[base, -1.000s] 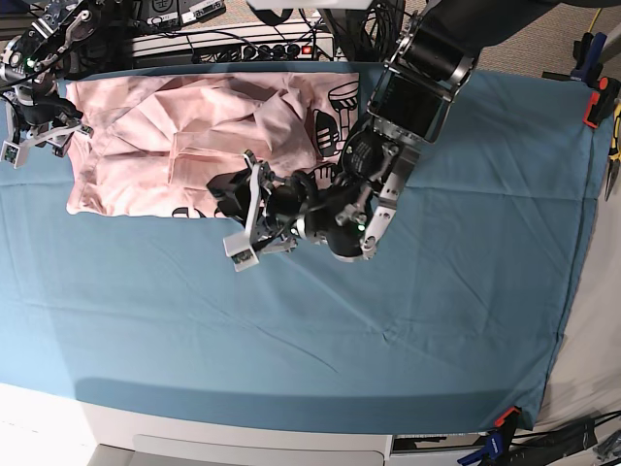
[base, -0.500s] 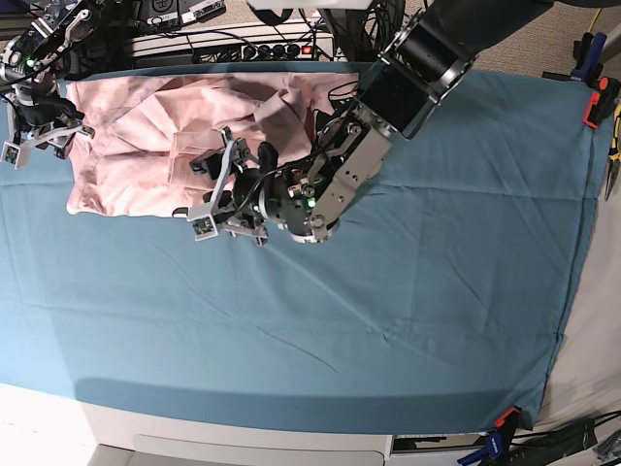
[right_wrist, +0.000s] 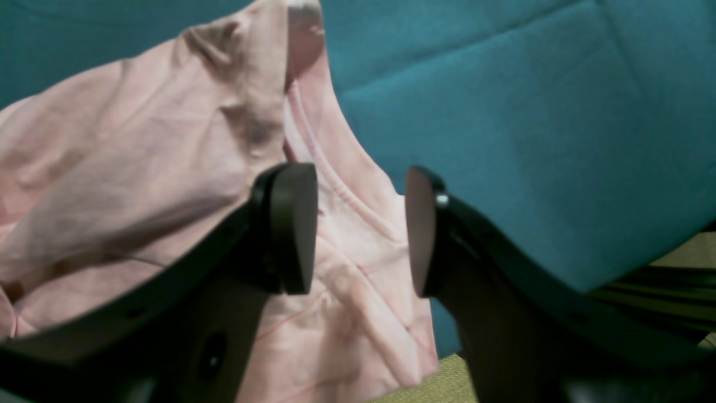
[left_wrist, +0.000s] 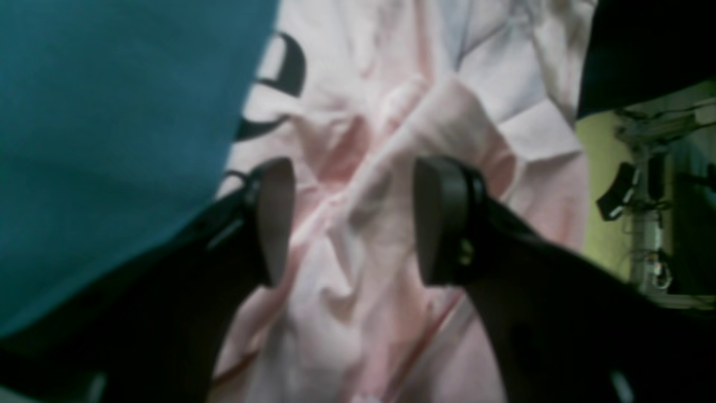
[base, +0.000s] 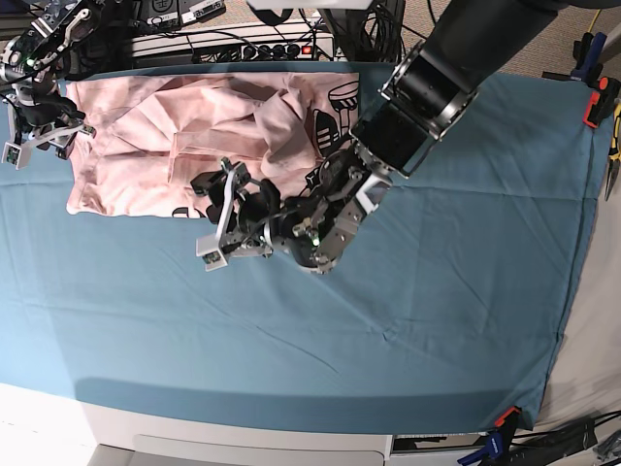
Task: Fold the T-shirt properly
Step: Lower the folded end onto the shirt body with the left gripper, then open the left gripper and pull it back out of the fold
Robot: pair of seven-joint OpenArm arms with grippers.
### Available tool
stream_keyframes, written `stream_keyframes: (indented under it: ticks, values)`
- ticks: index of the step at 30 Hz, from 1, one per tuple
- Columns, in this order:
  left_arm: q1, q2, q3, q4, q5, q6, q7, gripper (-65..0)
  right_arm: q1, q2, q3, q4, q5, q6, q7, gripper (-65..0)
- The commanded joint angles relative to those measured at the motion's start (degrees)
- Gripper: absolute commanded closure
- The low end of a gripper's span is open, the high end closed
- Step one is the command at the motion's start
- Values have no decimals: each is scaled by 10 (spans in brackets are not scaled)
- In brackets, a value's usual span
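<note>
A teal-clothed table (base: 437, 291) carries the T-shirt (base: 165, 136), rumpled at its near right corner. The left pincer is partly open, the right too, nothing held: left pincer (left_wrist: 352, 224) over wrinkled cloth, right pincer (right_wrist: 361, 229) at the hem. Several layers (not one) could be pinched, spoiling the fold.

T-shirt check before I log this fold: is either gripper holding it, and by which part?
Neither. The left gripper is partly open over the T-shirt; the right gripper is partly open over its edge.

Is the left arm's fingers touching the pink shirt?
Cannot tell. In the left wrist view the open fingers straddle a raised fold of the T-shirt, but no view shows contact or a gap plainly.
</note>
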Motion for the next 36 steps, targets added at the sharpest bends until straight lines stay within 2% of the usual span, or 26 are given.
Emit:
stream_keyframes:
  ticks: [1, 14, 19, 24, 27, 32, 36]
  values:
    - [-14, 14, -1, 7, -21, -3, -10, -345, 2, 10, 2, 9, 7, -1, 12, -259]
    - [-12, 14, -1, -52, -15, -16, -23, -345, 2, 10, 2, 9, 18, 0, 12, -259]
    - [-12, 14, -1, -63, -12, -16, -30, -306, 2, 10, 2, 9, 18, 0, 12, -259]
    - [-12, 14, -1, -63, -12, -16, -30, -302, 2, 10, 2, 9, 18, 0, 12, -259]
    - [-12, 14, -1, -63, -12, -16, -30, -261, 2, 10, 2, 9, 18, 0, 12, -259]
    - [2, 14, -1, -63, -16, -16, -30, -242, 2, 10, 2, 9, 18, 0, 13, -259]
    - [15, 14, -1, -63, -16, -16, -34, -116, 2, 10, 2, 9, 18, 0, 13, -259]
